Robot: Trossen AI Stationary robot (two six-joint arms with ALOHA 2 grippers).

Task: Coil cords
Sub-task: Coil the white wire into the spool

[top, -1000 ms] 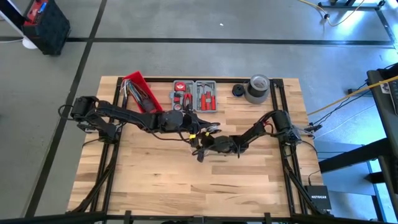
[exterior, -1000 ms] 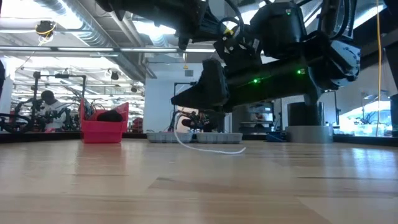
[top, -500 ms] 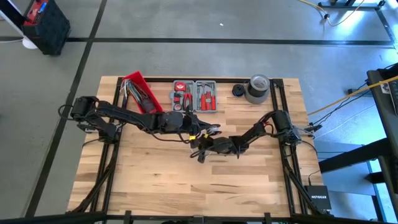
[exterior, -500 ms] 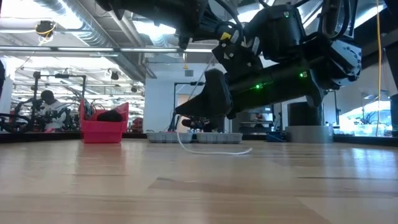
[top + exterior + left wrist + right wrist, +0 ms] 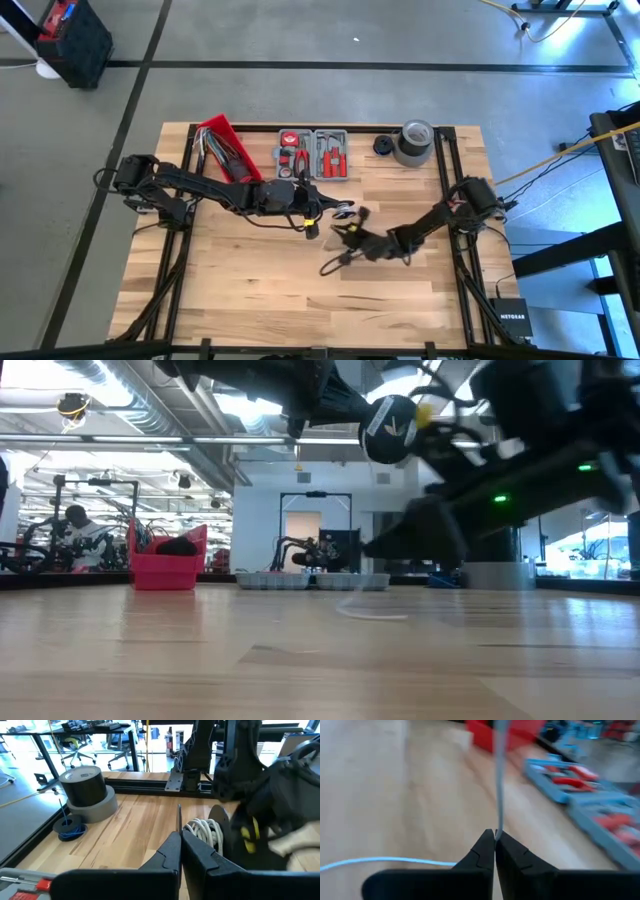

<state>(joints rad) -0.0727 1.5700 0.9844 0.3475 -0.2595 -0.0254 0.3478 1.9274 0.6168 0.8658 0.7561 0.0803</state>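
The white cord shows as a small coil (image 5: pixel 341 207) (image 5: pixel 204 830) at the table's middle, just ahead of my left gripper (image 5: pixel 325 212) (image 5: pixel 180 834), which is shut on the thin rim of the coil's spool. My right gripper (image 5: pixel 328 266) (image 5: pixel 495 836) is low over the wood, a little nearer the front edge, and shut on a stretch of the same cord (image 5: pixel 498 780). A slack run (image 5: pixel 385 862) (image 5: pixel 372 613) lies on the table. My left gripper pinches the rim of the cord's dark spool between its two fingertips. The fingers reach almost level from the table's left. The spool's disc stands up from the tips, and the coil sits just beyond them. My right gripper pinches the white cord (image 5: pixel 496 827) at its fingertips, one strand. It comes in low from the table's right, slanting down. The cord runs straight away from the tips toward the far side and looks taut.
Along the far edge stand a red bin (image 5: pixel 225 148), a grey tool tray (image 5: pixel 312 152), a grey tape roll (image 5: pixel 414 142) and a small dark-blue coil (image 5: pixel 67 827). Bare wood spreads over the near half (image 5: pixel 300 310). People and benches show in the room behind.
My right gripper has swung toward the table's right and near edges and turned at the wrist. The white cord's loose loop on the table has been drawn along to the right and lies flatter.
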